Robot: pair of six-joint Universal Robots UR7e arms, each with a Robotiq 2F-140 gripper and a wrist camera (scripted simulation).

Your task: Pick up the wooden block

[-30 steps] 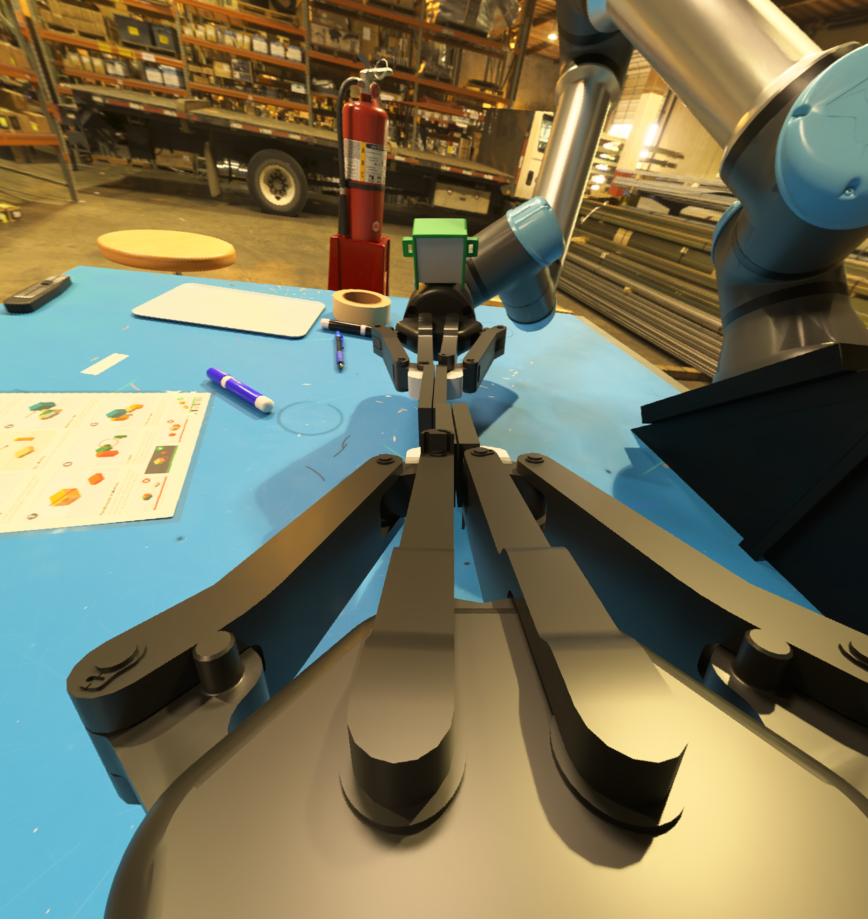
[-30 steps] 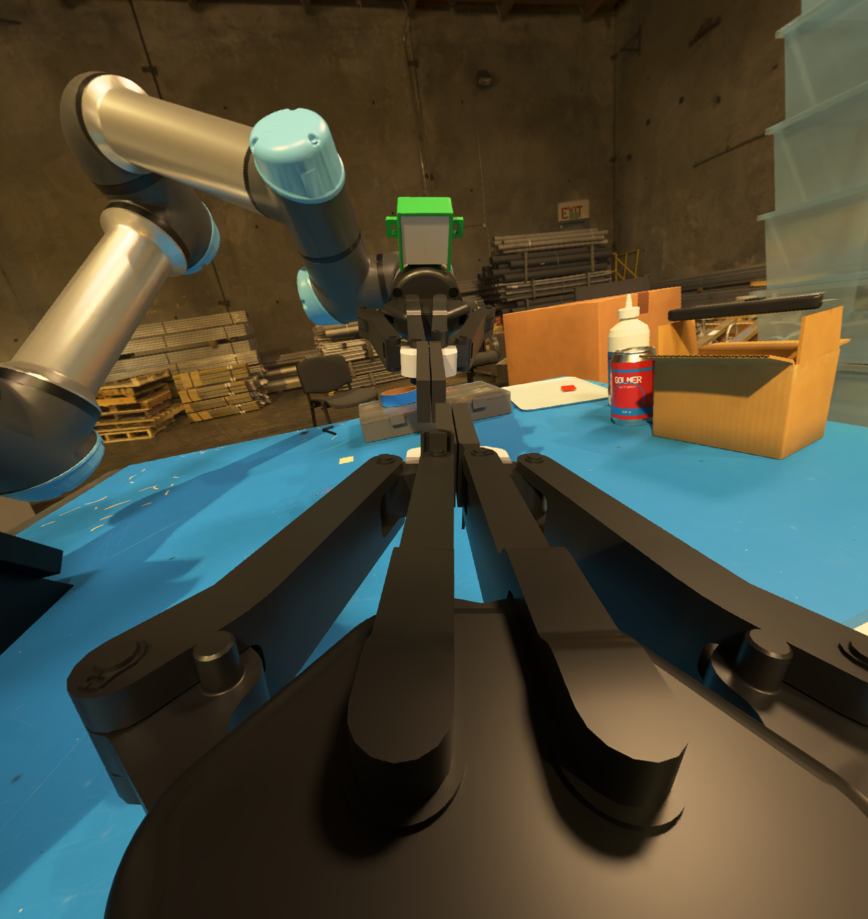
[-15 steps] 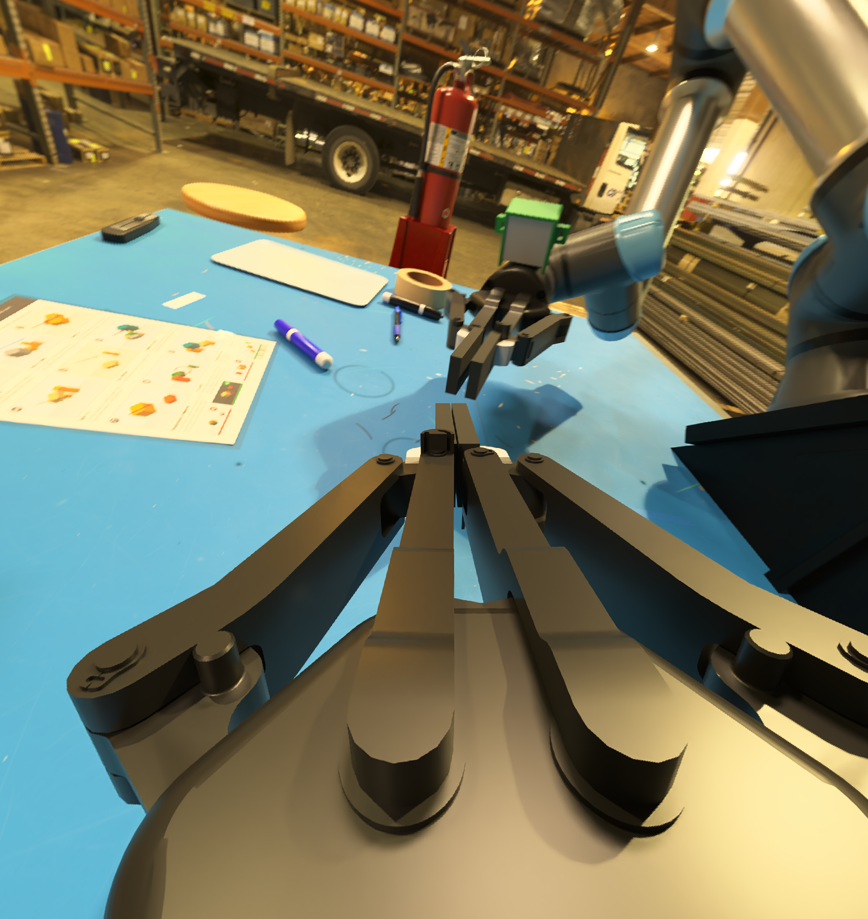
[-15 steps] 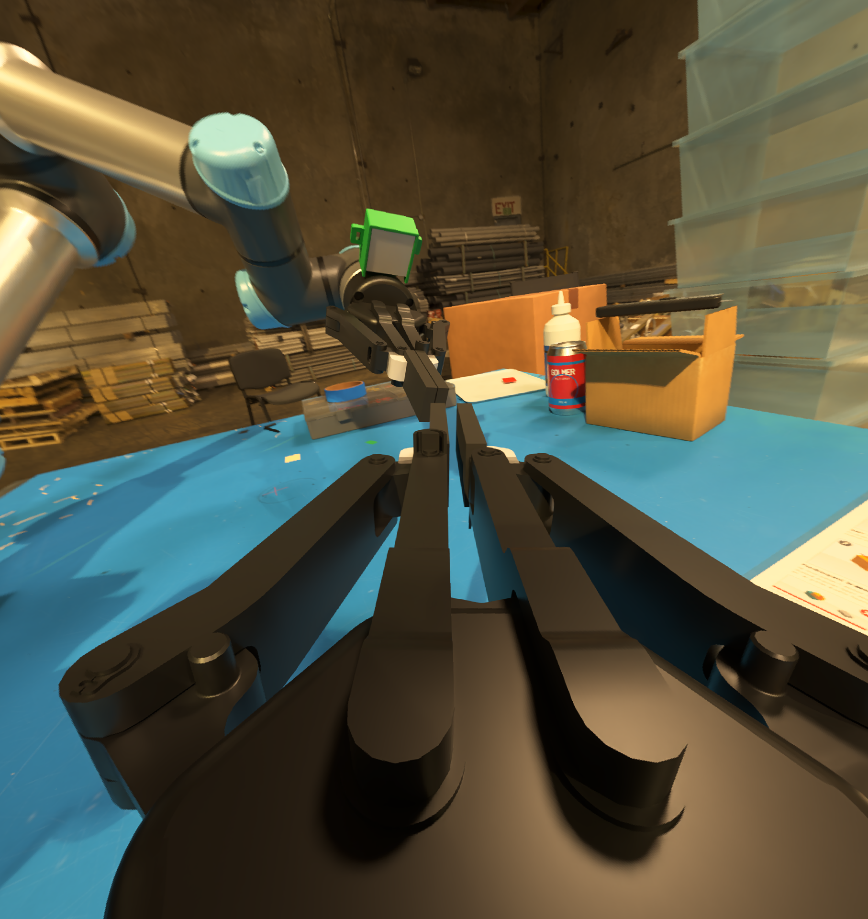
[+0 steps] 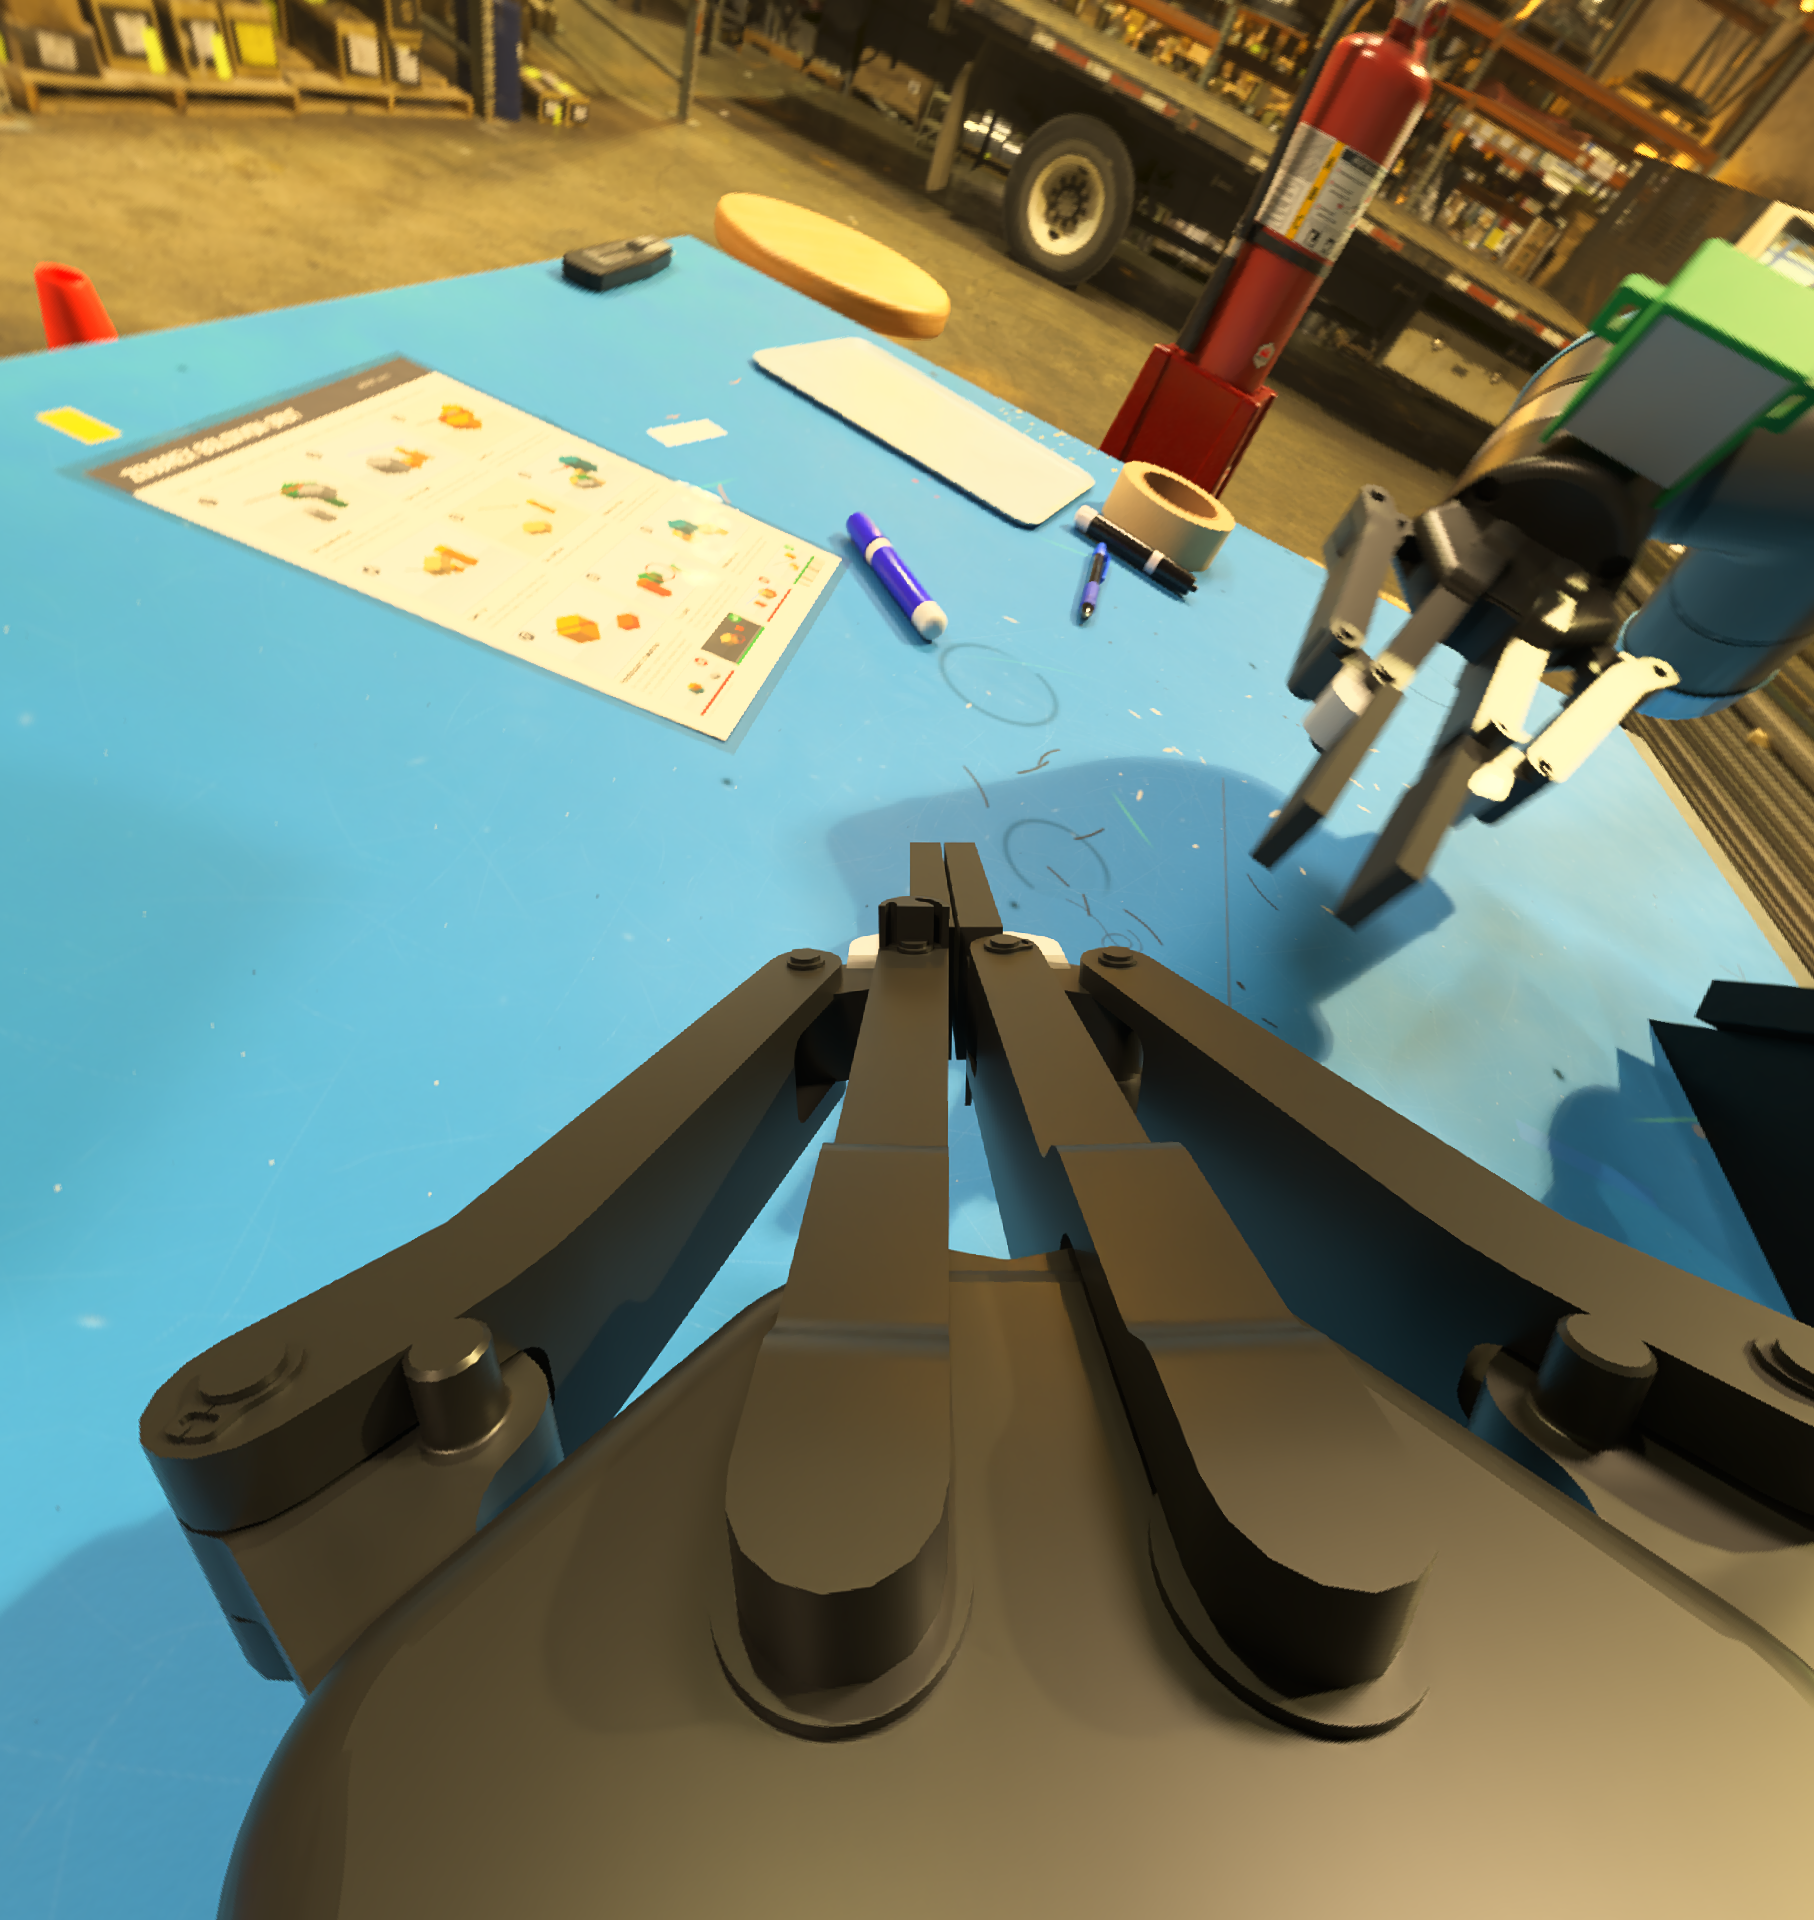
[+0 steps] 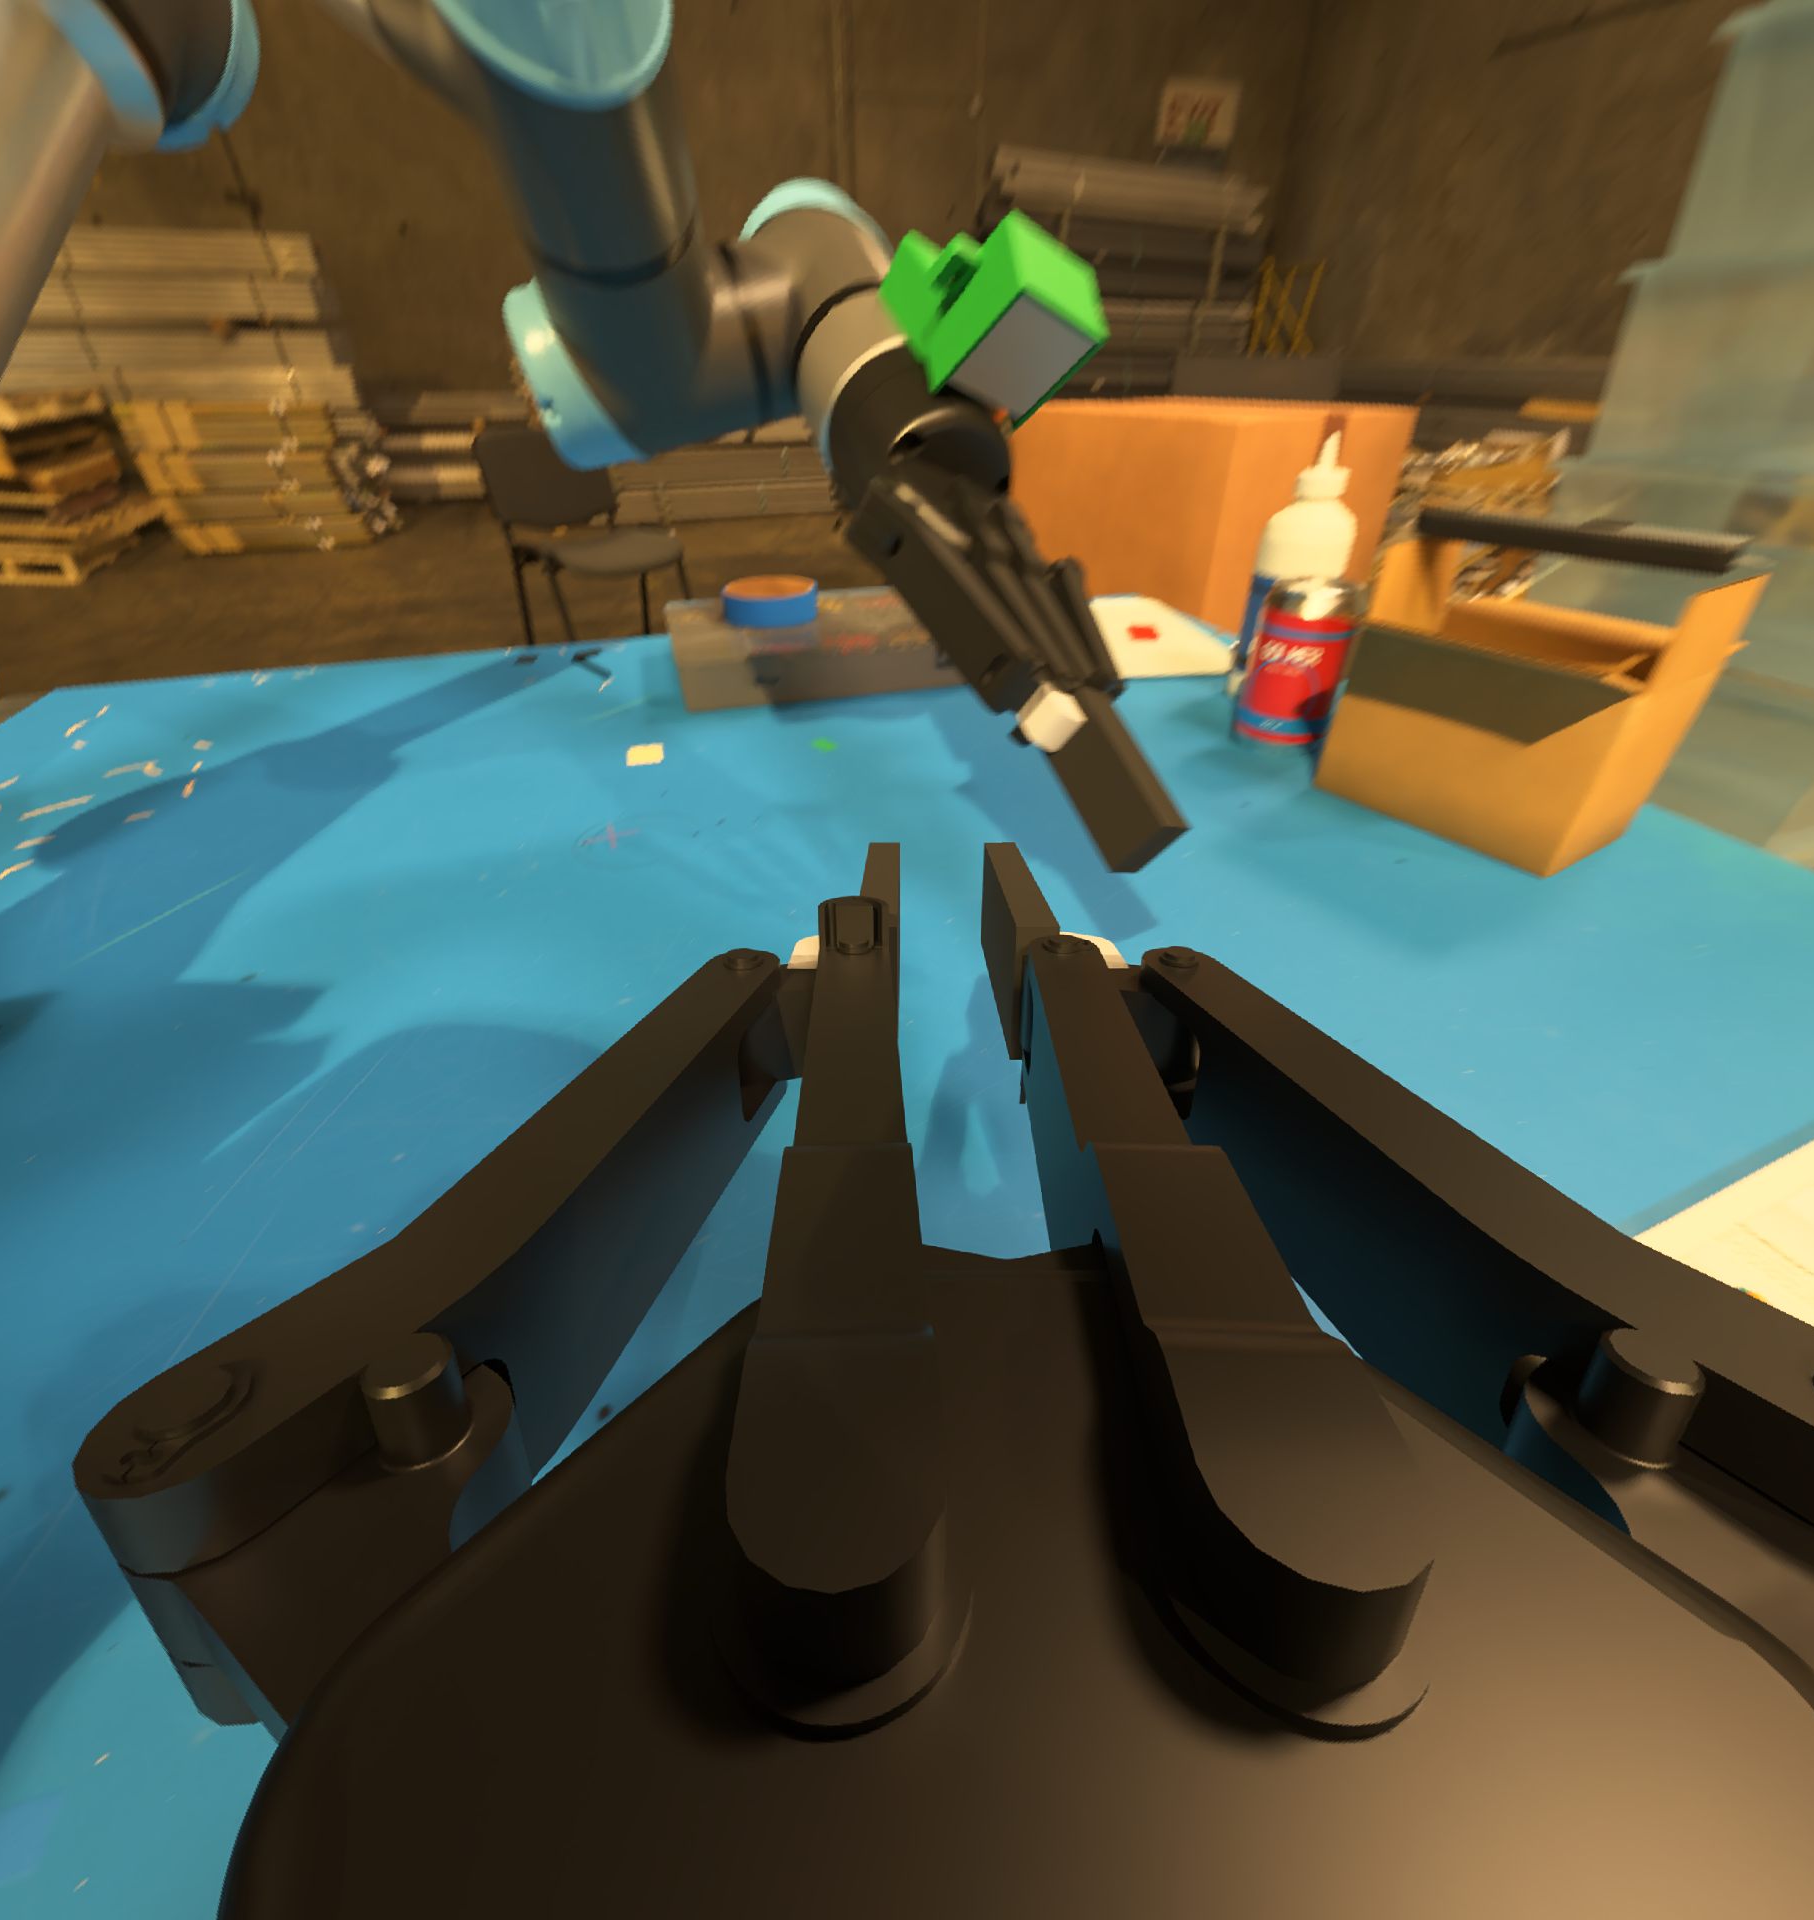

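Note:
No wooden block shows in either view. My left gripper (image 5: 944, 883) is shut and empty, pointing down at the blue table (image 5: 363, 987). It also shows in the right wrist view (image 6: 1131, 821), hanging tilted over the table. My right gripper (image 6: 941, 868) is open by a narrow gap with nothing between the fingers. It shows in the left wrist view (image 5: 1339, 862) at the right, fingers pointing down just above the table near its right edge. The two grippers are apart.
A printed sheet (image 5: 467, 530), a purple marker (image 5: 895, 577), a pen, a tape roll (image 5: 1168, 514) and a white board (image 5: 924, 431) lie at the far side. A cardboard box (image 6: 1537, 717), a red can (image 6: 1292, 665) and a grey case (image 6: 778, 655) stand at the other end.
Both wrists have tilted down toward the table and swung apart sideways. My right gripper's fingers have parted a little. My left gripper stays shut.

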